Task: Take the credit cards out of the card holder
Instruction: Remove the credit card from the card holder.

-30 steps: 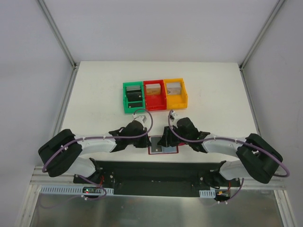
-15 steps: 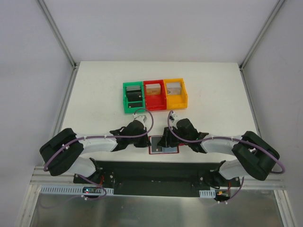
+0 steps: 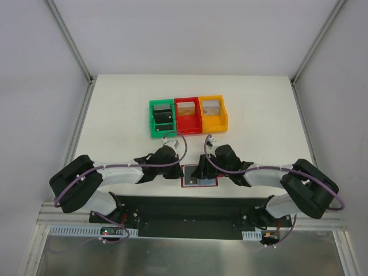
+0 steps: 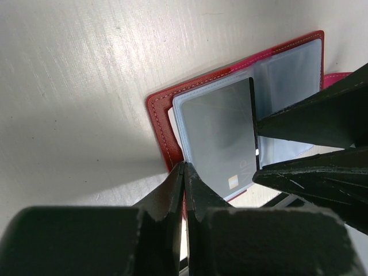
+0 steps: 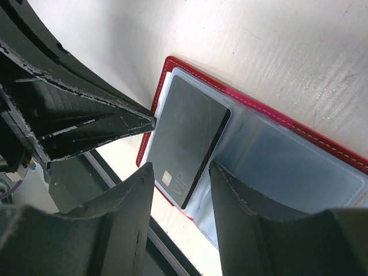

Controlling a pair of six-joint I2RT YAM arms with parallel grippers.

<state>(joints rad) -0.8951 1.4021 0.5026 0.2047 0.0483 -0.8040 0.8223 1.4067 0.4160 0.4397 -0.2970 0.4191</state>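
Observation:
The dark red card holder [image 3: 210,183] lies open at the table's near edge, its clear sleeves up. A grey credit card [image 4: 221,138] marked VIP lies inside the left sleeve. My left gripper [image 4: 185,167] is shut, and its tips meet on the holder's left edge [image 4: 158,115] beside the card's corner. My right gripper [image 5: 179,172] is open, one finger on each side of the card's [image 5: 184,144] near end. I cannot tell whether it touches the card. In the top view the left gripper [image 3: 179,171] and right gripper [image 3: 198,171] face each other over the holder.
Green [image 3: 161,119], red [image 3: 187,116] and orange [image 3: 213,114] bins stand in a row behind the arms, with items inside. The black base strip [image 3: 190,210] runs just in front of the holder. The two sets of fingers are very close together.
My left gripper has closed its jaws at the holder's left edge. The right gripper stays open at the same width, and both arms have barely shifted.

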